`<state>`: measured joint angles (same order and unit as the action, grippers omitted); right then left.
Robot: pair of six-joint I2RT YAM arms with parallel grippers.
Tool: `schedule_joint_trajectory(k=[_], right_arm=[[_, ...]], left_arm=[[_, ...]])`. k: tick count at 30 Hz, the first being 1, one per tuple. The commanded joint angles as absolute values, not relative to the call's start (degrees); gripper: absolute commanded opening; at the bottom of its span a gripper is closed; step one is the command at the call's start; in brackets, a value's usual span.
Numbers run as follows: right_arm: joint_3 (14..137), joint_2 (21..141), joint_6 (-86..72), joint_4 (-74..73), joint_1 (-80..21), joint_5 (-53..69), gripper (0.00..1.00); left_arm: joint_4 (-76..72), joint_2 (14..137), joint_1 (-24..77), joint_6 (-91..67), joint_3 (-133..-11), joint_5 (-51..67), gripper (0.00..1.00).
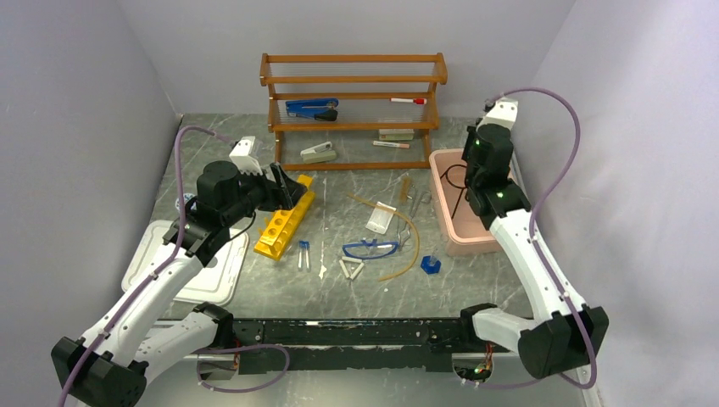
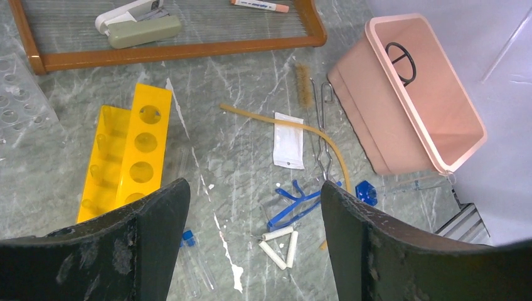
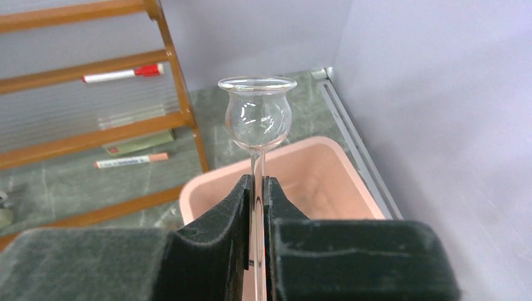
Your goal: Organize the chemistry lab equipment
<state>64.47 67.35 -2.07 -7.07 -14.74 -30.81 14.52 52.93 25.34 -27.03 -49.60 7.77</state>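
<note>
Right end effector (image 3: 257, 188) was closed on the thin stem of a clear glass funnel (image 3: 257, 116), bulb upward, held above the pink bin (image 3: 313, 182) at the right side of the tabletop (image 1: 356, 288). Left end effector (image 2: 254, 188) was open and empty, poised over the far end of the yellow test-tube rack (image 2: 135, 157). The black wire ring stand (image 2: 401, 59) already lay inside the bin. The rest remained loose on the tabletop: blue goggles (image 2: 295, 204), amber tubing (image 2: 313, 135), clear bag (image 2: 288, 141), white triangle (image 2: 279, 244) and blue-capped tubes (image 2: 188, 238), the last just beside the rack.

Risks judged from here: the grip sat on a narrow, smooth stem with the heavier bulb above it, so the glass could pivot or slide between the pads if the wrist tilted. Too firm a squeeze could crack the stem. Release from this height could drop glass onto the wire stand or the bin floor and break it, so a lower release seemed wise. On the left, a descent with the fingers this wide could nudge the rack sideways or roll the tubes. The tubing curved close past the goggles and the bag, so lifting any one could drag the others.
</note>
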Motion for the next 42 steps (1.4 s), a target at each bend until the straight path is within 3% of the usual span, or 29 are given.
schedule_joint_trajectory(k=[1, 13, 22, 42], right_arm=[[58.99, 63.63, -0.48, -11.46, -11.08, -28.20, 0.09], [54.40, 66.04, 14.09, -11.23, 2.41, -18.20, 0.10], [60.53, 78.49, 18.67, -15.80, 5.65, -10.47, 0.04], [58.73, 87.08, 21.80, -18.96, 9.40, -2.05, 0.07]], left_arm=[[13.90, 51.78, 25.69, -27.82, -49.33, 8.85, 0.81], [16.11, 50.73, 26.00, -25.99, -50.13, 7.67, 0.85], [16.03, 51.03, 26.80, -25.40, -50.27, 6.25, 0.86], [18.02, 50.41, 30.13, -22.26, -50.92, 1.22, 0.89]])
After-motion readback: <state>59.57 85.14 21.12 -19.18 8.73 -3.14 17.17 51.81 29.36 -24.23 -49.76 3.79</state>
